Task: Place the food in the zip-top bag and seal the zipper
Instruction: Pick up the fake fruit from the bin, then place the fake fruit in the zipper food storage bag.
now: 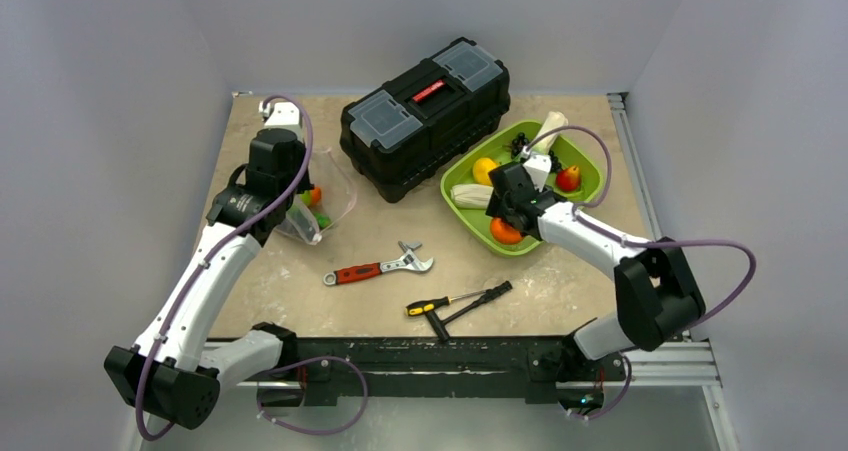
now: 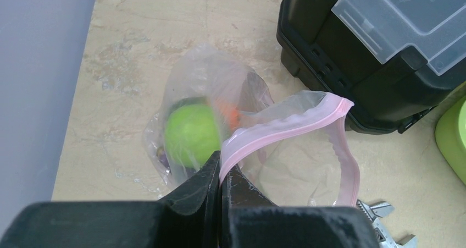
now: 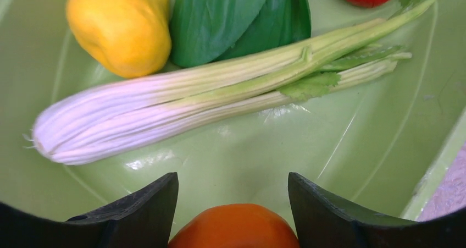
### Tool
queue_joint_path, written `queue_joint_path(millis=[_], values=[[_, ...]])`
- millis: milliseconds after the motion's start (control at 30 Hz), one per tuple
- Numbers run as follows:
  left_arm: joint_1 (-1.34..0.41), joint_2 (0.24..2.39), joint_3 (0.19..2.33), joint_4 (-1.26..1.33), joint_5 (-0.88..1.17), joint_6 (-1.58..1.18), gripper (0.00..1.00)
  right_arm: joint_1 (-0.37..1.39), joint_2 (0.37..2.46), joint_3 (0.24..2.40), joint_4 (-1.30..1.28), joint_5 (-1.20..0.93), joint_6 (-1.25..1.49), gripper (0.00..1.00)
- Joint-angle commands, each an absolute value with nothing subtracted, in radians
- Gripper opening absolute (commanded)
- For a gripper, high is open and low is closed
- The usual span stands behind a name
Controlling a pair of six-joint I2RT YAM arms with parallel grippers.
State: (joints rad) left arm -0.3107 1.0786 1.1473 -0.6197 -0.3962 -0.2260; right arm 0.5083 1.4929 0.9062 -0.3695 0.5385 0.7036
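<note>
The clear zip-top bag (image 1: 325, 203) lies at the table's left, its mouth held up. My left gripper (image 2: 221, 170) is shut on the pink zipper (image 2: 286, 124) at one end of the open mouth. Inside the bag are a green apple (image 2: 192, 135), an orange piece (image 2: 233, 116) and a dark piece, blurred through the plastic. My right gripper (image 3: 233, 176) is closed on an orange round fruit (image 3: 233, 226) in the lime-green tray (image 3: 247, 149). In the top view this gripper (image 1: 505, 216) is over the tray's near end.
The tray (image 1: 450, 186) also holds a celery stalk (image 3: 165, 105), a yellow pepper (image 3: 121, 25), a green leaf (image 3: 231, 11), a red fruit (image 1: 568, 178) and black grapes (image 1: 522, 149). A black toolbox (image 1: 425, 116) stands between bag and tray. A wrench (image 1: 378, 268) and screwdrivers (image 1: 460, 301) lie near the front.
</note>
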Motion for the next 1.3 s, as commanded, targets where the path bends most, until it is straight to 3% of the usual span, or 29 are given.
queue_joint_path(millis=[0,167,333,567,900,1033,1267], values=[[-0.314,1.078,1.182,-0.603,-0.376,-0.241,0.00,0.505,1.393,0.928,-0.313,0.573,0.689,0.09],[-0.315,1.078,1.184,-0.605,-0.364,-0.244,0.00,0.505,1.240,0.863,-0.151,0.465,0.652,0.05],[-0.315,1.079,1.190,-0.610,-0.351,-0.246,0.00,0.505,1.101,0.750,0.147,0.181,0.589,0.02],[-0.314,1.077,1.195,-0.617,-0.336,-0.253,0.00,0.561,1.259,0.810,0.432,-0.234,0.645,0.00],[-0.314,1.076,1.199,-0.620,-0.327,-0.256,0.00,0.912,1.485,0.964,0.736,-0.114,0.651,0.00],[-0.314,1.068,1.201,-0.621,-0.323,-0.258,0.00,0.965,1.589,1.012,0.869,-0.005,0.755,0.00],[-0.314,1.056,1.204,-0.625,-0.320,-0.260,0.00,0.993,1.762,1.186,0.843,0.119,0.929,0.00]])
